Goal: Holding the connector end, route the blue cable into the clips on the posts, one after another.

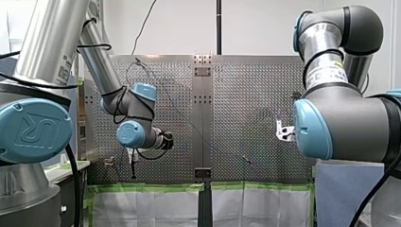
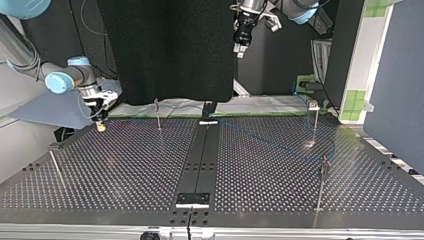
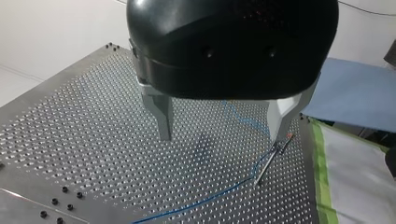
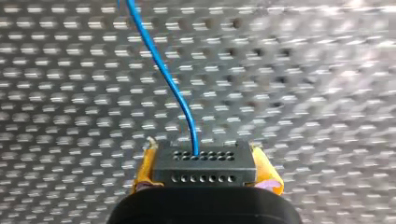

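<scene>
clamping the black connector (image 4: 204, 169) between its yellow pads (image 4: 144, 170), the robot's right end effector (image 4: 205, 162) is closed tight on it in the right wrist view. the blue cable (image 4: 164, 74) leaves the connector's far face and runs straight ahead over the perforated table (image 4: 303, 93), so its long axis points away from the fingers.

from the top view, that right end effector sits low at the view's left, its tips just above the table. the nearest post (image 2: 157, 112) stands close by toward the view's right, and i'd judge the coming move turns on that. the cable shows faintly on the view's right half, near another post (image 2: 312, 122). the left end effector (image 2: 241, 46) hangs high and well apart.

in the left wrist view its metal fingers (image 3: 161, 116) stand wide apart, holding nothing. the cable lies on the table below and passes a thin post with a clip (image 3: 280, 147). whether it is seated there i cannot tell.

the front view hides the right end effector behind its own arm.
</scene>
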Available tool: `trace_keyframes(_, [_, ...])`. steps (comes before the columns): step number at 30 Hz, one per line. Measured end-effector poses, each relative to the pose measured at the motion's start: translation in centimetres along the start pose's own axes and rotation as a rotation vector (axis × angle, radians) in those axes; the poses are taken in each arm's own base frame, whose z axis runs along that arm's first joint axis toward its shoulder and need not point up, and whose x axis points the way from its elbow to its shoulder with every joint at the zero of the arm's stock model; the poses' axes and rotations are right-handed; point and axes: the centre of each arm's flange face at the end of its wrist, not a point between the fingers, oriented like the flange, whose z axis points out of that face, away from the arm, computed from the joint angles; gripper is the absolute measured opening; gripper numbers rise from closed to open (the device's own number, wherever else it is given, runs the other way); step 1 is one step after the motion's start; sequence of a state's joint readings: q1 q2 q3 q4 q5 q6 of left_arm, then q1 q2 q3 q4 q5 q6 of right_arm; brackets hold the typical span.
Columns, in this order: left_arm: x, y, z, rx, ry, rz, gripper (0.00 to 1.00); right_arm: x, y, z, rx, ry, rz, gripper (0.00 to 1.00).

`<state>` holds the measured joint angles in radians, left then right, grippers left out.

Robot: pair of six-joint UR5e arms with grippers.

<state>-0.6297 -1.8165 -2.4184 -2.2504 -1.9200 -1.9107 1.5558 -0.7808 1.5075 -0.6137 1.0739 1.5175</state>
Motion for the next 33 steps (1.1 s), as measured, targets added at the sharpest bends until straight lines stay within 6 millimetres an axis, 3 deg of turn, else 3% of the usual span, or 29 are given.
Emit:
trace_keyframes(6, [-0.1,0.1,0.1,-0.004,-0.003,0.018,1.00,4.7,-1.3,0.1,0.021,0.060,-0.036,0.00])
trace_keyframes(9, [0.0,0.1,0.1,-0.003,-0.003,0.024,1.00,6.0,-1.9,0.1,0.030,0.078,-0.047,0.00])
trace_keyframes(33, [0.0,0.1,0.1,-0.002,-0.003,0.027,1.00,6.6,-2.2,0.1,0.034,0.085,-0.051,0.00])
